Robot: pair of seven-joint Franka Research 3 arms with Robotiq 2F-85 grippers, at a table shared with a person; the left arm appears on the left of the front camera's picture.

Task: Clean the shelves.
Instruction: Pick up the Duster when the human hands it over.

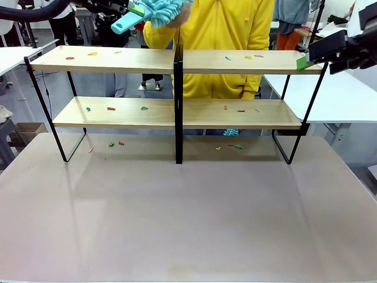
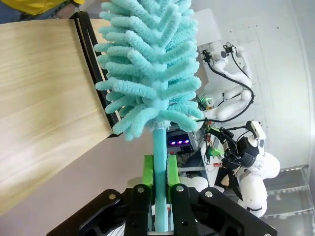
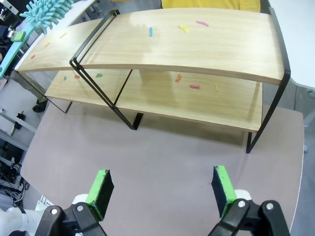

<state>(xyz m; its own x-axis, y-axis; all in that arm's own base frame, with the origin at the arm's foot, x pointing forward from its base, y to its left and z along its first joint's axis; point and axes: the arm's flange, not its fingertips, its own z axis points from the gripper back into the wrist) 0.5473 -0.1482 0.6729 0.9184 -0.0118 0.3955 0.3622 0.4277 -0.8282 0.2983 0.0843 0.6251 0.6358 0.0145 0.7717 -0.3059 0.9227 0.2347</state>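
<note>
Two-tier pale wood shelves (image 1: 147, 112), thin black frame, on far side of brown desk (image 1: 188, 212); coloured scraps (image 1: 227, 58) litter both boards. Left hand (image 2: 160, 166) clamped on fluffy teal duster (image 2: 152, 73); right hand (image 3: 160, 189) wide open, empty.

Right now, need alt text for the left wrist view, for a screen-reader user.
The left gripper is shut on the handle of a fluffy teal duster, whose head stands up the middle of the picture. To its left runs a pale wood board of the shelves, its black frame edge close beside the duster's head; whether they touch is unclear.
</note>
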